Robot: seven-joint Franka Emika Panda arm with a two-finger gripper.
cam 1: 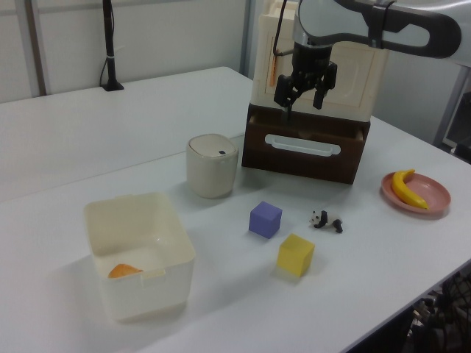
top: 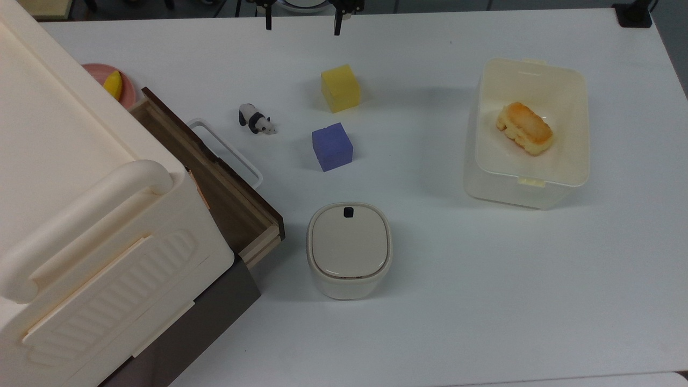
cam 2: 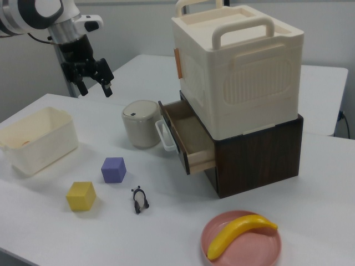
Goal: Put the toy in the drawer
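The toy is a tiny black-and-white panda standing on the white table, a short way from the drawer's white loop handle; it is also seen in the left view and in the right view. The dark-brown drawer is pulled out from under the cream cabinet, and what shows of its inside is bare. My gripper hangs open high above the table at the top view's upper edge, well apart from the toy, with nothing between its fingers.
A yellow cube and a purple-blue cube sit to the top view's right of the toy. A cream lidded bin stands near the drawer's corner. A cream tub holds a bread-like piece. A pink plate with a banana lies beside the cabinet.
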